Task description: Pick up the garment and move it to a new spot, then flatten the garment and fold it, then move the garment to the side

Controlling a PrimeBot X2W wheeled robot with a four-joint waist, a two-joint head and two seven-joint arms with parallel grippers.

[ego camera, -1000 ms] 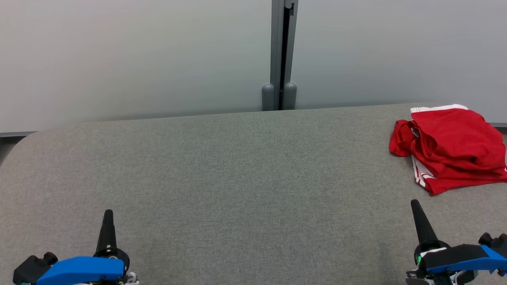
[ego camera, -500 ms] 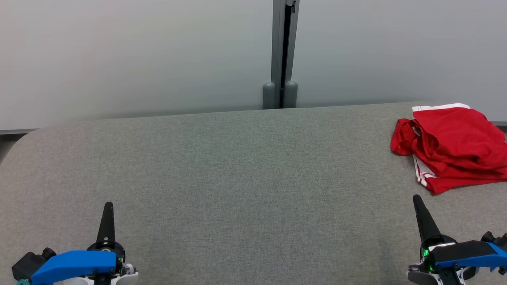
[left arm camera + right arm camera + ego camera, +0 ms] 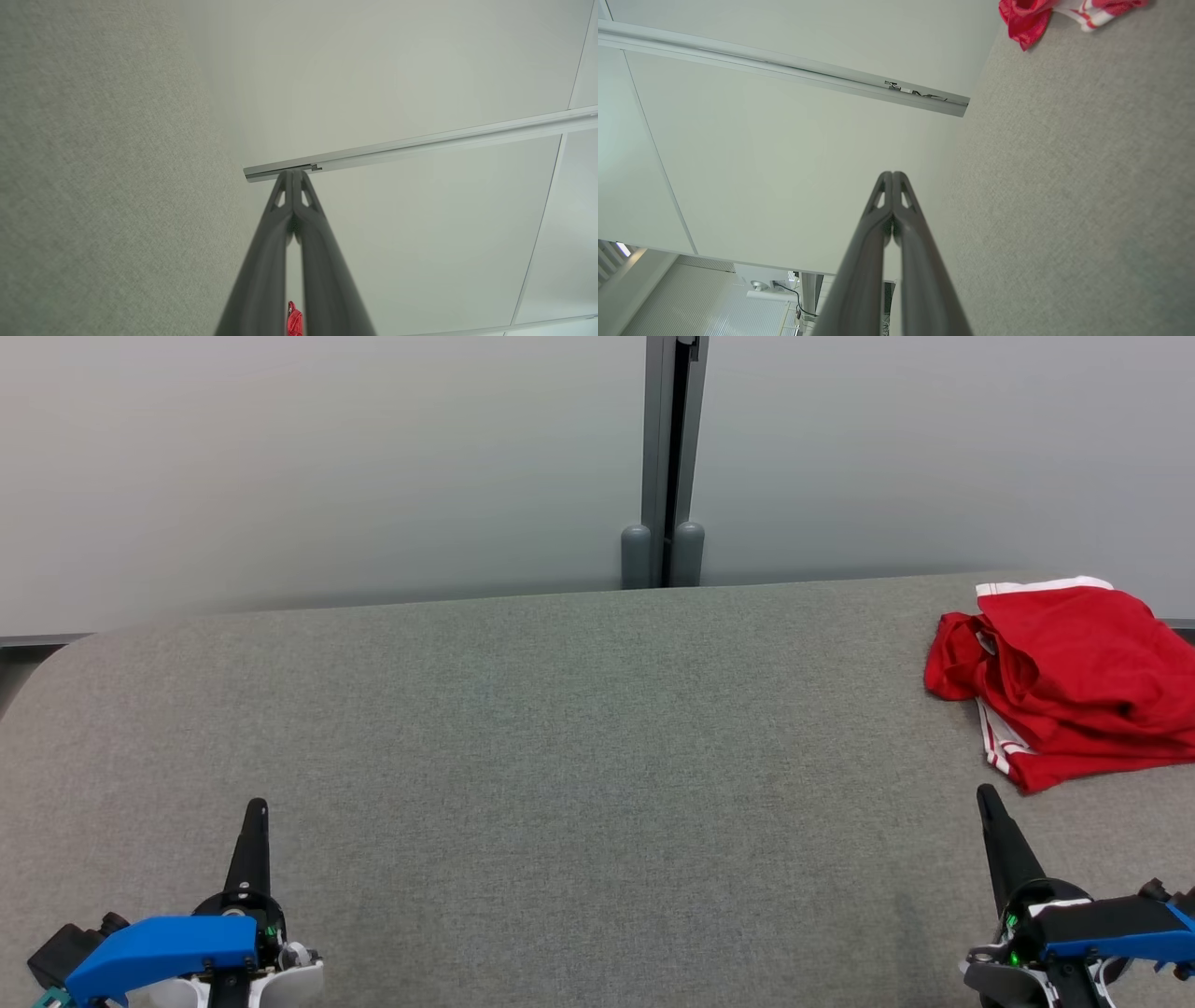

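Left tool [image 3: 257, 805] and right tool [image 3: 982, 791] both sit slightly higher in head view than second ago; whole scene drifted slightly too, so camera moved. Left tool at lower left of frame, fingers pressed together, empty, tip pointing up frame over grey surface [image 3: 579, 737]. Right tool at lower right, fingers likewise together, empty. Red garment [image 3: 1074, 672] with white trim lies bunched at upper right, on surface near far edge, cut by frame edge, apart from right tool. Grey post [image 3: 674, 457] at top centre.
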